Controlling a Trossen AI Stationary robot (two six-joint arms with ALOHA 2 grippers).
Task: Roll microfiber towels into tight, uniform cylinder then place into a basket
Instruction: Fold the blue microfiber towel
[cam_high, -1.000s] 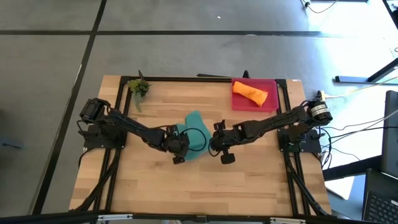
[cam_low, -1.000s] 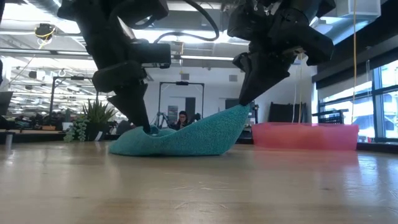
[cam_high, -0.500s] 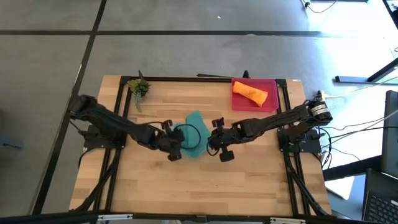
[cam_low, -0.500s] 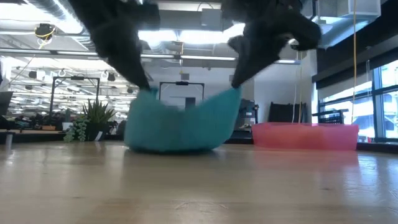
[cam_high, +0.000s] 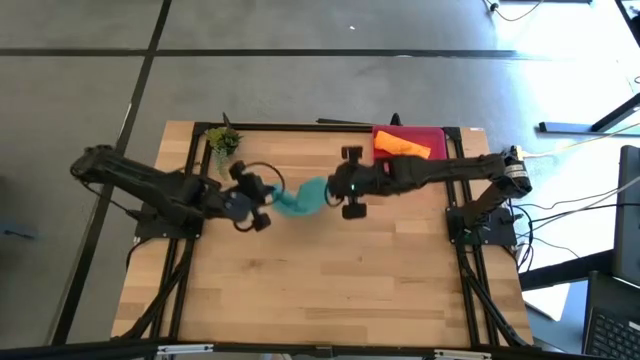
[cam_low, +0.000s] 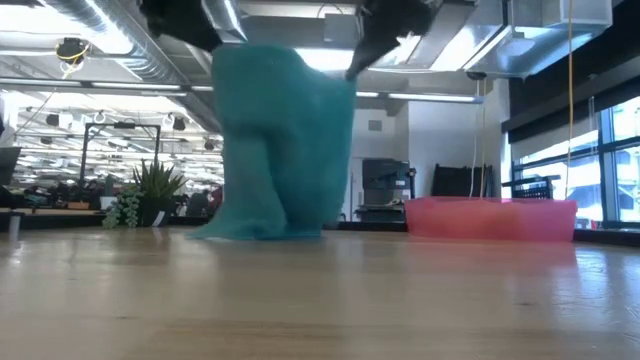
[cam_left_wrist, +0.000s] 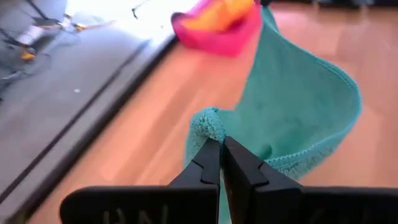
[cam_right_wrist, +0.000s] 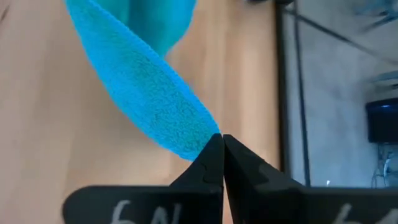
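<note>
1. The left gripper (cam_high: 262, 205) is pinching one corner of the teal towel (cam_high: 300, 198); in the left wrist view its fingers (cam_left_wrist: 208, 163) are pressed together with a tuft of cloth bunched between the tips.
2. The right gripper (cam_high: 337, 188) is pinching another corner; in the right wrist view its fingers (cam_right_wrist: 212, 155) are closed to a point on the hem.
3. Both grippers are holding their corners high and apart, so the towel is hanging between them as a sagging sheet; in the low view only its lower edge is brushing the table (cam_low: 320, 300). By my judgement this is letting the cloth drop open and straighten, so it can be laid flat before rolling.
4. The towel is hanging over the middle of the far half of the table, left of the basket (cam_high: 436, 133) and well apart from it.
5. The orange towel (cam_high: 405, 147) is lying bunched or rolled in the basket at the far right corner, partly hidden by the right arm, so that half of the task looks done.
6. Counting: two towels, one teal in the air and one orange in the basket; one basket; two grippers, both working; one small plant (cam_high: 223, 140) at the far left corner.
</note>
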